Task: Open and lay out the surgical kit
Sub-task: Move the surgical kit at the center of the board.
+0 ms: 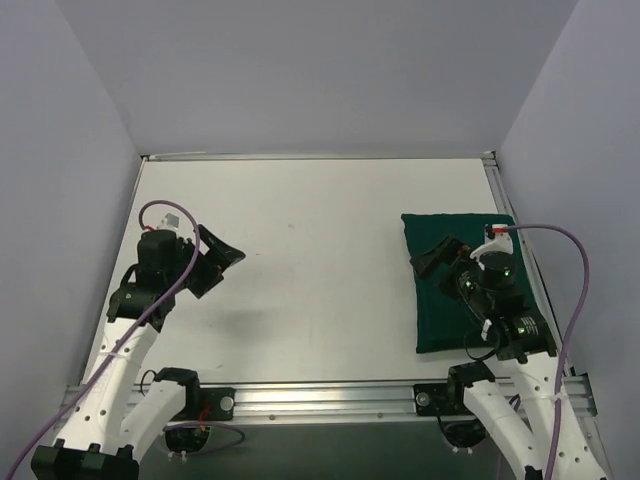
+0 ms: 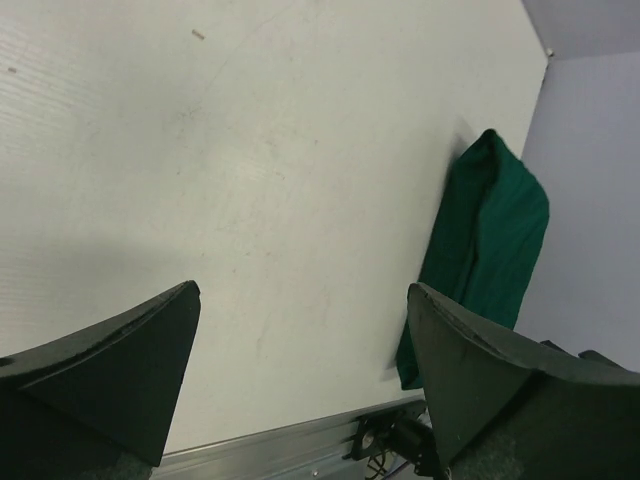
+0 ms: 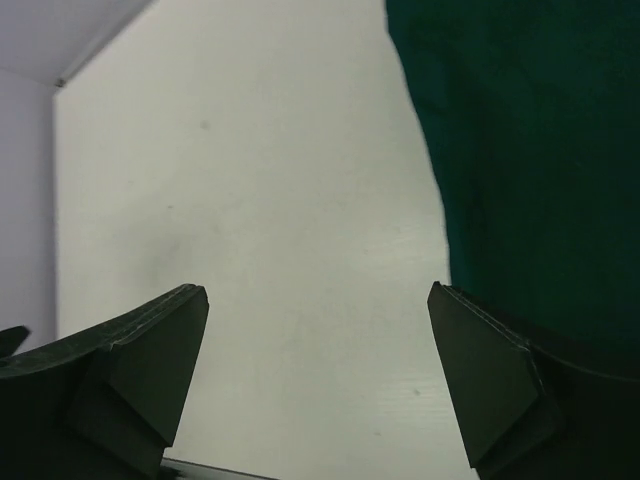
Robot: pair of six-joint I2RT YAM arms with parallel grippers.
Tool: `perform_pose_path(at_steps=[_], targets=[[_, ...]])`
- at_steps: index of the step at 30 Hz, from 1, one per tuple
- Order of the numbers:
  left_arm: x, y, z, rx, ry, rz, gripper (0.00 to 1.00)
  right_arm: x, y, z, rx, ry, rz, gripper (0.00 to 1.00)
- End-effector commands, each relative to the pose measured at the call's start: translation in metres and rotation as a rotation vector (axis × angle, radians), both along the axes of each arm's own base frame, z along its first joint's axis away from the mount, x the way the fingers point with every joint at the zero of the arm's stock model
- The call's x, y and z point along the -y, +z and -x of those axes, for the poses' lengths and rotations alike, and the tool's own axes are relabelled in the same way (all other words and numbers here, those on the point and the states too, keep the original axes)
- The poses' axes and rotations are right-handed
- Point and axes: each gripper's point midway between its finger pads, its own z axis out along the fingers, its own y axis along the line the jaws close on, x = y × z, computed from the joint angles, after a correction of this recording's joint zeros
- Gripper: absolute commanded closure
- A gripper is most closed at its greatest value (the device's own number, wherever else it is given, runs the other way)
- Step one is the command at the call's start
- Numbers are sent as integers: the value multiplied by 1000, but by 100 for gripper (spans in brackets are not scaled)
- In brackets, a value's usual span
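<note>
Our green bundle (image 1: pixel 432 300) lies on the table (image 1: pixel 300 210), out at 3 o'clock from the middle, close to the right edge. It is folded shut, so we cannot see a tray or any tools inside it. Its long side runs from 12 o'clock to 6 o'clock in the top view.

Our right gripper (image 1: pixel 440 258) hangs just over the bundle's left part, pointing toward 10 o'clock. Its jaws are wide apart and hold nothing. In the right wrist view the green cloth (image 3: pixel 530 150) sits at 1 o'clock from the gap between the jaws, and mostly bare table shows between them.

Our left gripper (image 1: pixel 215 260) is far off, near the left edge. Its jaws are wide apart too, with nothing in them. From there the bundle (image 2: pixel 490 250) is at 3 o'clock in the top view, well apart.

So we think the right arm is the nearer one. It likely must swing toward 1 o'clock to catch a cloth edge.
</note>
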Motion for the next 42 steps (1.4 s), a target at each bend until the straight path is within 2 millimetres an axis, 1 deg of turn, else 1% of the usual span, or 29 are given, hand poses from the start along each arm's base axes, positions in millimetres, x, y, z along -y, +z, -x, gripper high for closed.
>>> perform_pose_path(at_steps=[1, 2, 5, 7, 8, 9, 10, 12, 13, 14, 15, 16, 17, 18, 20, 21, 23, 24, 26, 27, 29, 31, 32, 34, 35, 38, 39, 41, 42], targets=[[5, 3, 10, 16, -87, -30, 6, 37, -5, 11, -59, -112, 187, 0], [6, 6, 9, 39, -96, -38, 6, 38, -1, 8, -43, -118, 183, 0], [11, 21, 10, 113, -134, -26, 6, 17, 6, -7, 14, -34, 110, 0], [15, 28, 12, 141, -153, -12, 6, 13, 2, -20, -17, -27, 110, 0], [17, 33, 11, 169, -163, -9, 6, 15, 10, -27, -13, -45, 113, 0], [18, 35, 10, 177, -165, -9, 6, 24, 0, -40, -64, -102, 147, 0], [20, 37, 10, 183, -173, -9, 6, 30, 0, -46, -76, -141, 161, 2], [25, 43, 1, 188, -183, -10, 5, 46, 12, -60, -74, -253, 182, 4], [30, 46, -2, 185, -199, -11, 3, 64, 18, -65, -62, -355, 222, 7], [36, 41, -9, 151, -211, -14, 1, 70, 25, -71, -43, -390, 230, 10], [42, 55, -15, 177, -222, -17, 7, 76, 39, -78, -14, -413, 263, 12], [48, 58, -19, 177, -237, -23, 14, 89, 35, -88, -48, -478, 323, 16], [61, 55, -20, 158, -273, -33, 17, 100, 32, -89, -95, -518, 370, 17], [65, 64, -26, 183, -263, -44, 20, 106, 36, -102, -118, -538, 421, 24], [79, 68, -29, 194, -283, -34, 27, 125, 41, -112, -122, -619, 482, 35], [82, 70, -31, 202, -286, -27, 32, 133, 39, -120, -135, -644, 508, 52], [91, 72, -34, 218, -293, -9, 37, 154, 49, -128, -121, -735, 533, 63], [98, 73, -32, 224, -312, -5, 40, 174, 40, -133, -162, -786, 545, 73], [105, 67, -34, 218, -322, -19, 46, 196, 42, -142, -179, -839, 539, 82], [111, 64, -31, 212, -339, -23, 50, 207, 31, -147, -215, -865, 560, 84], [118, 55, -30, 199, -357, -24, 56, 221, 34, -153, -230, -912, 582, 85], [126, 49, -26, 191, -380, -17, 57, 239, 23, -158, -274, -965, 634, 87], [129, 43, -25, 183, -392, -9, 57, 246, 24, -162, -275, -980, 640, 86], [136, 39, -23, 180, -420, 1, 52, 265, 10, -164, -334, -1012, 668, 82], [138, 37, -21, 172, -440, 2, 49, 271, 10, -166, -334, -1025, 679, 82], [141, 34, -21, 166, -460, -3, 45, 294, -9, -167, -392, -1024, 749, 83], [141, 35, -20, 168, -465, -2, 43, 302, -24, -167, -441, -1014, 779, 86], [141, 37, -20, 178, -472, -5, 41, 318, -35, -163, -496, -1032, 833, 90], [142, 38, -20, 183, -473, -4, 40, 324, -52, -163, -547, -1019, 867, 98]])
